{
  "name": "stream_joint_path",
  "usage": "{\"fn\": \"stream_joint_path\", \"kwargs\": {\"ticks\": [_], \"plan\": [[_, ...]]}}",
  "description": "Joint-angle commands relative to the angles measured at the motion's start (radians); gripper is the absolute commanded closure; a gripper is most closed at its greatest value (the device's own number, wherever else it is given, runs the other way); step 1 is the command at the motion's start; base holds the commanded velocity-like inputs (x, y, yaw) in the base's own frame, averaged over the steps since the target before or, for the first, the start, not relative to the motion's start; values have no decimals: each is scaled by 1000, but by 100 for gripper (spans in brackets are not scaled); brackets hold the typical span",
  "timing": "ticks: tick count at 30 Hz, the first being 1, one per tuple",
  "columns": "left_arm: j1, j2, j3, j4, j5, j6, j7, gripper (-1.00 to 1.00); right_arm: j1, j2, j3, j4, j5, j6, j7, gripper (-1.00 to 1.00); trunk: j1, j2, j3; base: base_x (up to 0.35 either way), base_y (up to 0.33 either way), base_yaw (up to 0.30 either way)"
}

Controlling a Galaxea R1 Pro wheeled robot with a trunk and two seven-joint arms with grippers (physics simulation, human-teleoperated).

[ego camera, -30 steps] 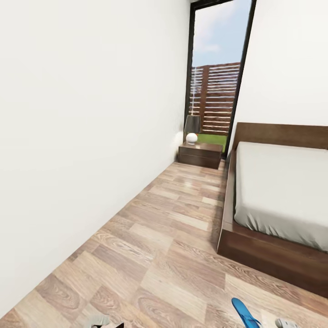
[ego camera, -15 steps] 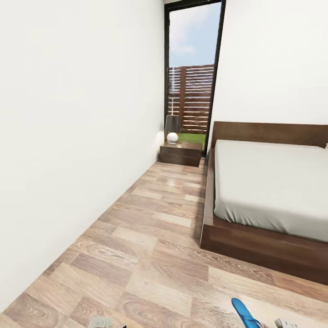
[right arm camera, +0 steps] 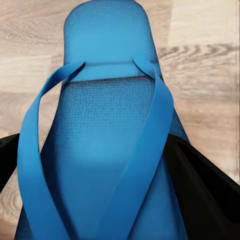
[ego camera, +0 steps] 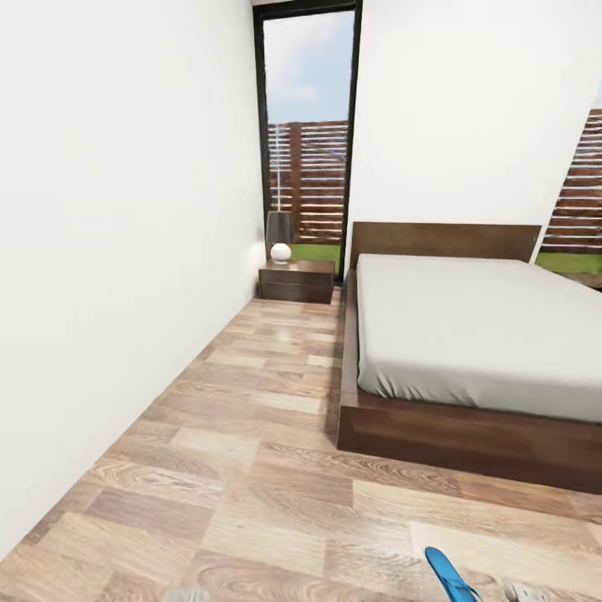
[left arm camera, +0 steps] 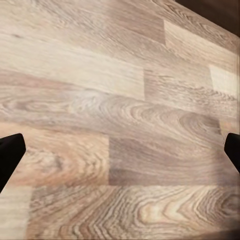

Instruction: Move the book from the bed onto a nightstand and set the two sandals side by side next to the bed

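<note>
Right wrist view: one sandal is clamped between the dark fingers of the right gripper, its long axis running straight out along the fingers, straps up. Head view: the sandal's blue tip is seen over the wood floor, short of the bed's foot corner. The left gripper is spread wide, nothing between its fingers. The nightstand is seen beside the bed's headboard. A set-down along the bed's near side is judged next; right arm is already loaded.
</note>
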State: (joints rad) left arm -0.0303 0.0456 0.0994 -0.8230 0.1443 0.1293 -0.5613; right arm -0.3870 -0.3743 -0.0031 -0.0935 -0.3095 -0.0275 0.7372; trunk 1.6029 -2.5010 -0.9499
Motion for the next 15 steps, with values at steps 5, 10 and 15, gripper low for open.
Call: {"fn": "stream_joint_path", "kwargs": {"ticks": [5,10,15], "plan": [[0,-1,2,-1,12,11,-5,-100,-1,0,-1,1,-2,-2,2,100,0,0,-1,0,0,-295],[0,-1,2,-1,12,11,-5,-100,-1,0,-1,1,-2,-2,2,100,0,0,-1,0,0,-295],[0,-1,2,-2,12,12,-6,-100,-1,0,-1,0,-2,-2,2,100,0,0,-1,0,0,-296]]}}
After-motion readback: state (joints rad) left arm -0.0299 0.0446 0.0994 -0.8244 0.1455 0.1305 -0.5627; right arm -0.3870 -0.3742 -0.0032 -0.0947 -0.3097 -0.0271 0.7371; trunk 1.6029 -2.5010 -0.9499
